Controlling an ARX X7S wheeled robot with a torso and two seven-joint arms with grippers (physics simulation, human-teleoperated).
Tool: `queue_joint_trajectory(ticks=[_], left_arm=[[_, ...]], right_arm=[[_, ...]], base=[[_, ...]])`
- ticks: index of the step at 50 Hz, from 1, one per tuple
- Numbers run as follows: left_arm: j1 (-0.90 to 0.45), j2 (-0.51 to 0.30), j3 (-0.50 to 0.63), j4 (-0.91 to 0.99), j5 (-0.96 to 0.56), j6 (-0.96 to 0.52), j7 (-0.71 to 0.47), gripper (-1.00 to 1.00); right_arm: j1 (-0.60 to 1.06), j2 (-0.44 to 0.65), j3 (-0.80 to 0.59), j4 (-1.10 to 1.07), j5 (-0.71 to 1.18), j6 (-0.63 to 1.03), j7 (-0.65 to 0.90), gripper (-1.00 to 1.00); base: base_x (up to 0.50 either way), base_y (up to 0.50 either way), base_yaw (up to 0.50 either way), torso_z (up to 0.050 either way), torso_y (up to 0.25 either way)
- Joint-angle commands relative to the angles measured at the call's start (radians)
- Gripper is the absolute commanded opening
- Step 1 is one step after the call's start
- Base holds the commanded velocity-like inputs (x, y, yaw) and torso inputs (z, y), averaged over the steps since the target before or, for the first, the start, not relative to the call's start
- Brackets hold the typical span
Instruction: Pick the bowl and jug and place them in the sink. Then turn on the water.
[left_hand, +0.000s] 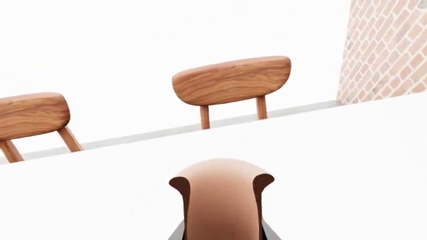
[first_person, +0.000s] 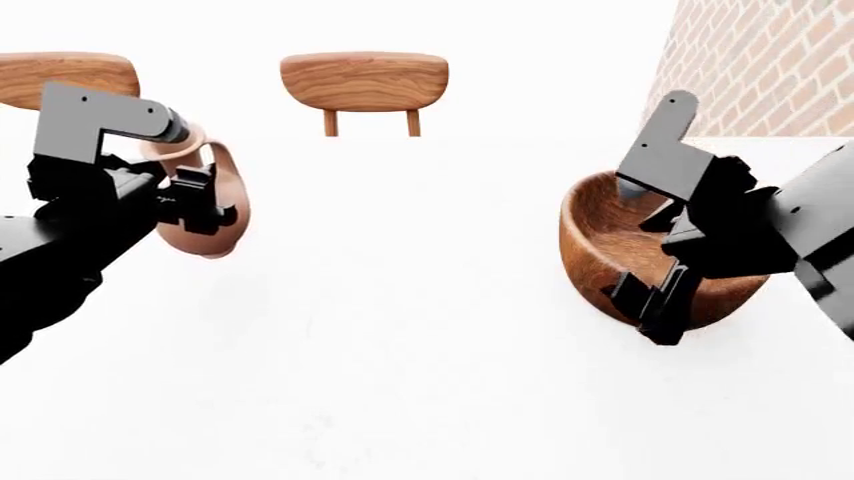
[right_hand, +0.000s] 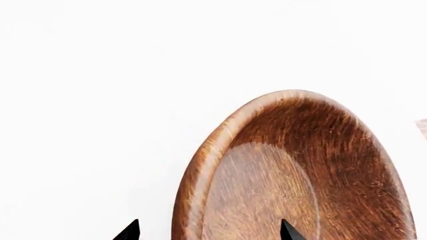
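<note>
Aloft, jug (first_person: 200, 205) in left hand (first_person: 200, 200), right hand (first_person: 654, 295) open around bowl's rim

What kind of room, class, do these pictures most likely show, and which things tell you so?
Probably a kitchen or dining area: two wooden chair backs stand behind a white table, a brick wall lies beyond, and the grippers are at a wooden bowl and a jug.

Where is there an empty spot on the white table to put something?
The widest bare patch lies mid-table, between the jug in the left tool and the bowl at the open right tool. It is crowded at both sides, around the arms.
</note>
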Motion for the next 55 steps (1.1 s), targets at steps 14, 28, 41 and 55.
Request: queue_joint_trajectory(ticks=[14, 28, 41, 55], left_arm=[[-0.016, -0.01, -0.02, 0.011, 0.009, 0.007, -0.012, -1.0], [-0.013, -0.015, -0.019, 0.011, 0.009, 0.011, -0.012, -1.0], [-0.013, -0.013, -0.01, 0.002, 0.014, 0.02, -0.007, -1.0], [-0.031, -0.007, -0.001, -0.002, 0.014, 0.015, -0.01, -1.0]], right_arm=[[-0.053, -0.033, -0.093, 0.098, -0.033, -0.048, 0.019, 1.0], [-0.088, -0.043, -0.105, 0.124, -0.031, -0.065, 0.03, 1.0], [-0.081, -0.034, -0.11, 0.112, -0.031, -0.067, 0.031, -1.0], [-0.033, -0.037, -0.126, 0.118, -0.049, -0.087, 0.022, -1.0]], base=[[0.0, 0.0, 0.0, 0.001, 0.001], [0.0, 0.0, 0.0, 0.001, 0.002], [0.0, 0.0, 0.0, 0.0, 0.001], [0.0, 0.0, 0.0, 0.001, 0.001]])
